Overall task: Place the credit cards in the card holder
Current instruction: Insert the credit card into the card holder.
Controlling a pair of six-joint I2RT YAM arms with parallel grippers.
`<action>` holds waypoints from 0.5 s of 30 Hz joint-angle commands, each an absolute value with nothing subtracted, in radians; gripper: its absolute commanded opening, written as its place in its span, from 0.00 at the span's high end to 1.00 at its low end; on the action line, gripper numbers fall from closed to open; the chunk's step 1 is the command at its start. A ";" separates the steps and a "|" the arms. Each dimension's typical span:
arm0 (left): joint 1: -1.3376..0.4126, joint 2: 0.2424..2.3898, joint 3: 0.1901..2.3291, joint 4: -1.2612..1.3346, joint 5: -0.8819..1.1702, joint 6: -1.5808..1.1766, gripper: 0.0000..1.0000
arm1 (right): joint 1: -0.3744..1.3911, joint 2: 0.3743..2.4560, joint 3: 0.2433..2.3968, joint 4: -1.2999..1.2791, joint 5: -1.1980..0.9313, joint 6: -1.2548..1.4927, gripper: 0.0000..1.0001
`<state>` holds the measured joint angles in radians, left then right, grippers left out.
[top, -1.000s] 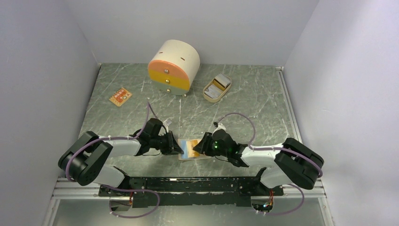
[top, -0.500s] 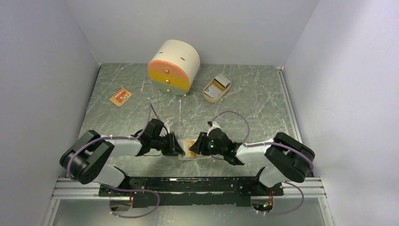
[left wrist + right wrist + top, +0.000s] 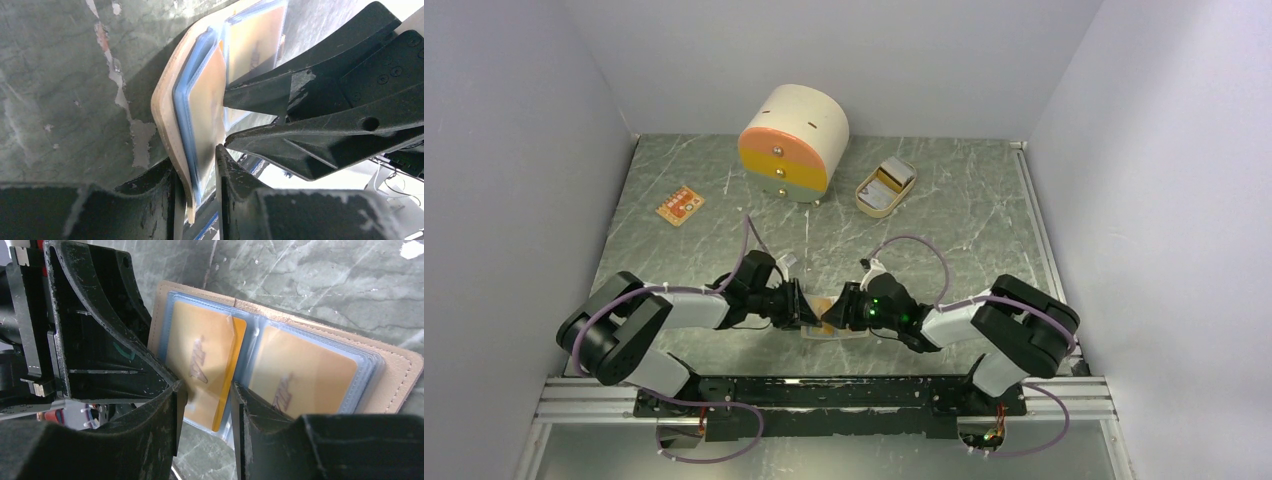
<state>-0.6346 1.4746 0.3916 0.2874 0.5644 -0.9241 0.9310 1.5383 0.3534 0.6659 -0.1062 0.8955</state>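
Top view: both arms fold inward and meet at the near middle of the bench (image 3: 984,230). The left hand (image 3: 807,312) and the right hand (image 3: 832,318) face each other, tips close together over the card holder (image 3: 842,333), which is mostly hidden beneath them. Well behind stand a round drawer box (image 3: 794,138) and, to its right, an oval tray (image 3: 885,187); a small orange packet (image 3: 680,205) lies far to the left.

Left wrist view: the holder stands tilted on edge. The left hand's fingers (image 3: 235,200) are closed narrow on its lower edge, pinching the tan cover and the blue sleeves together. An orange card (image 3: 207,100) sits in the nearest sleeve. The right hand's fingers (image 3: 260,95) come in from the right with their tips against that card's face.

Right wrist view: the holder lies open, its tan border framing two clear sleeve pages. The orange card is partly in the left page, one bare edge sticking out. A second card (image 3: 300,372) fills the right page. The right hand's fingers stand a narrow gap apart at the first card's lower edge; whether they pinch it, I cannot tell
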 commanded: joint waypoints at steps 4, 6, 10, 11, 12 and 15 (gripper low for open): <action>-0.646 1.475 0.425 0.302 0.573 -0.917 0.76 | 0.937 1.584 0.365 0.757 -0.160 0.886 0.58; -0.647 1.471 0.433 0.259 0.549 -0.913 0.86 | 0.937 1.569 0.371 0.721 -0.157 0.887 0.58; -0.647 1.449 0.465 0.136 0.513 -0.881 0.91 | 0.938 1.462 0.422 0.465 -0.056 0.893 0.58; -0.647 1.441 0.470 0.116 0.502 -0.876 0.91 | 0.938 1.431 0.427 0.409 -0.025 0.899 0.57; -0.646 1.429 0.479 0.079 0.493 -0.871 0.91 | 0.937 1.404 0.429 0.368 -0.001 0.905 0.56; -0.646 1.413 0.521 -0.026 0.471 -0.853 0.91 | 0.939 1.339 0.454 0.236 0.058 0.913 0.55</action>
<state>-0.6407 1.4479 0.4599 0.1322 0.5289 -0.8970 0.9329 1.4178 0.4137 0.4667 -0.0540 0.9016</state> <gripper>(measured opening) 0.117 0.442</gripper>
